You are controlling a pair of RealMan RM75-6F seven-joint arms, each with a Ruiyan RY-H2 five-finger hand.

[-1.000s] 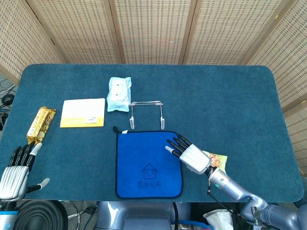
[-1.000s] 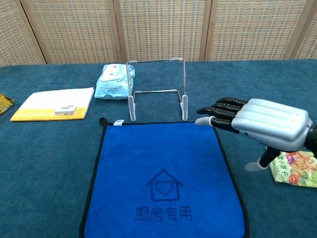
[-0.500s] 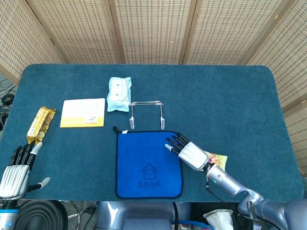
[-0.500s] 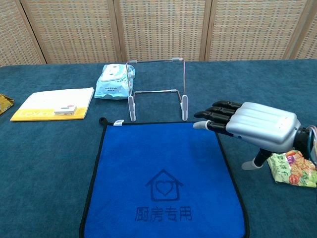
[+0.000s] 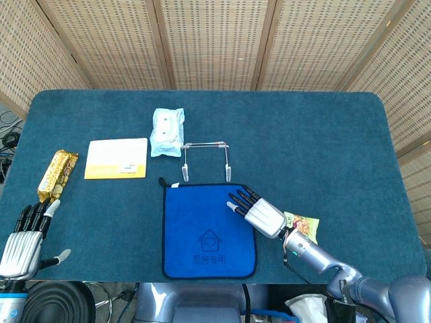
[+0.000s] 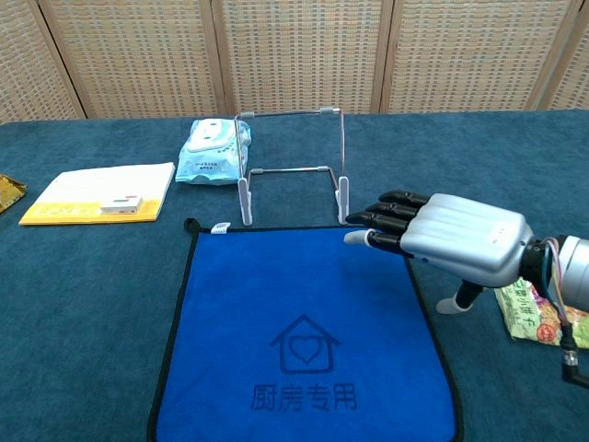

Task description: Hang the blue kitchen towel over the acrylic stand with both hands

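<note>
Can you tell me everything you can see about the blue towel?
The blue towel is a bright blue square of soft-looking cloth with a dark edge all round. A little house with a heart and some characters are printed on it. A small loop and white tag sit at its far left corner. It lies flat on the table, just in front of the stand. The right hand reaches over its far right corner with fingers out straight; contact is unclear.

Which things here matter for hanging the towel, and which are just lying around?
For the job: blue towel, acrylic stand, right hand, left hand.
Lying about: wipes pack, yellow booklet, gold snack bar, snack packet.
</note>
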